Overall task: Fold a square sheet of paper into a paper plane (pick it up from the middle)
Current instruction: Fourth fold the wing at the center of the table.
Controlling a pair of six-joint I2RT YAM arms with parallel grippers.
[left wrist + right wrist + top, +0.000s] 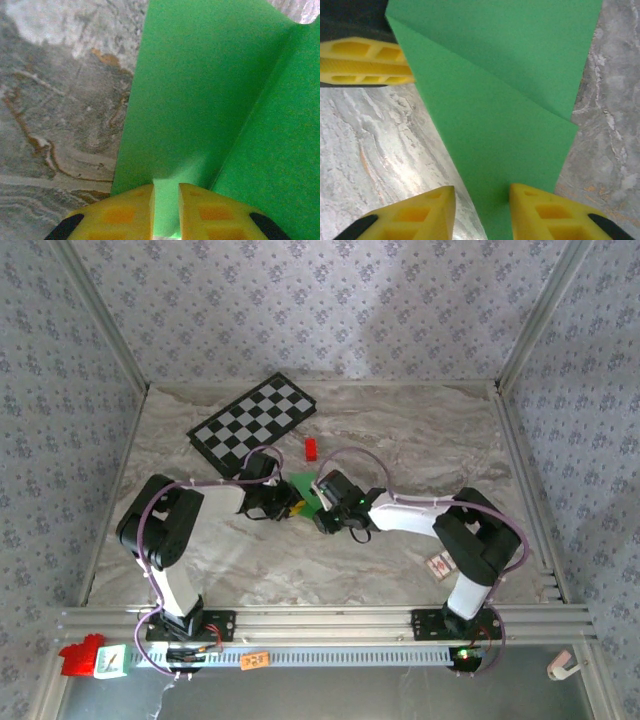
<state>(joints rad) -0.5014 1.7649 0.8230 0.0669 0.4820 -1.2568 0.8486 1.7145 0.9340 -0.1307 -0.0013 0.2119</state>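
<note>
Grey-and-white marbled stone pattern, with some rusty brown veins, covers the tabletop (420, 440) on which I work. Around it stand walls with pale flowered wallpaper (330, 310). Just beyond both my pincers lie a black-and-white checkered board (255, 420) and a small red block (311, 448). They do not touch the paper, so they do not disturb the folding.

The bright green square sheet of paper (495, 125), already with folds in it, lies between my two pincers. My left pincer (165, 189) is narrow, and a pale edge of the green paper stands in the small gap between its yellow fingers (120, 215). I cannot tell if it really pinches this edge or only stands around it. I think it is there so that the sheet does not slide. To the right of this pincer a flap rises along a crease.

My right pincer (482, 192) has its jaws apart and holds nothing. The narrow end of the paper runs flat between its fingers, and just ahead of them one layer lies slanted over another. I judge that it stands so in order to press or take this end for the next fold. Ahead of it and to the left, a yellow finger of the left pincer is at the far corner of the sheet.
</note>
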